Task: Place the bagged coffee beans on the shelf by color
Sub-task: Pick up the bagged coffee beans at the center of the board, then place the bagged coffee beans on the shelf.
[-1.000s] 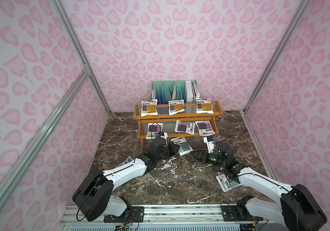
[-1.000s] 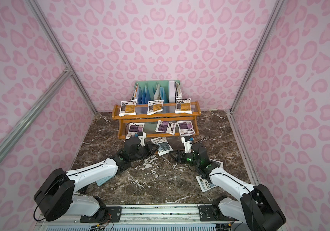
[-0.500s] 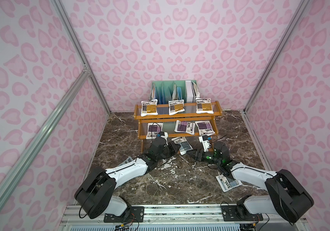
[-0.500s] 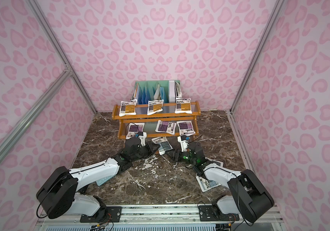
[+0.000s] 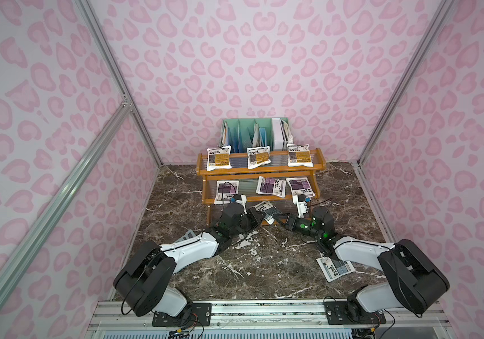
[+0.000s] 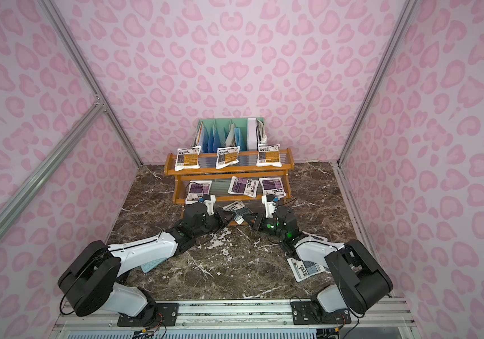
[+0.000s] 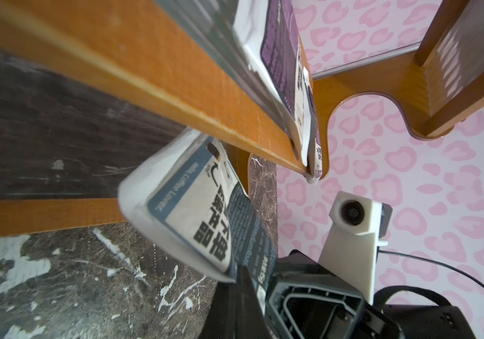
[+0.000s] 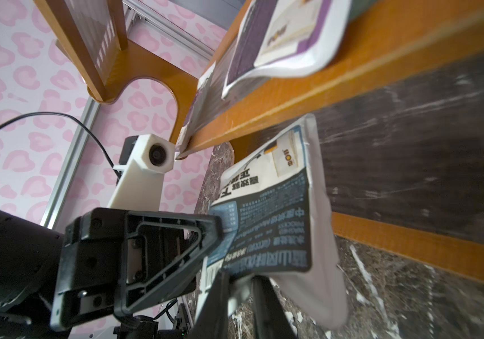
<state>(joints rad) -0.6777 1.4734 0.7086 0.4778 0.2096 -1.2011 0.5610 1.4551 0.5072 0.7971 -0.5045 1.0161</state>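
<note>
In both top views the left claw (image 5: pixel 259 213) is clamped on one grey-blue bag (image 5: pixel 266 209) at the rack's (image 5: pixel 259 171) lowest step and the right claw is closing on it. Three orange bags (image 5: pixel 218 158) fill the top, three purple bags (image 5: pixel 270 185) the middle, and a second grey-blue bag (image 5: pixel 335 267) lies on the table (image 5: pixel 264 273). In the wrist views the held bag curls under a wooden rail (image 7: pixel 176 97), so opposed pulls could tear it or snag it there.

Left arm (image 5: pixel 187 249) and right arm (image 5: pixel 355 249) stretch low and forward, angling inward. Left claw (image 5: pixel 257 216) and right claw (image 5: pixel 278 218) nearly meet, tips facing, the left clamped tight on a pouch, the right still closing on it.
</note>
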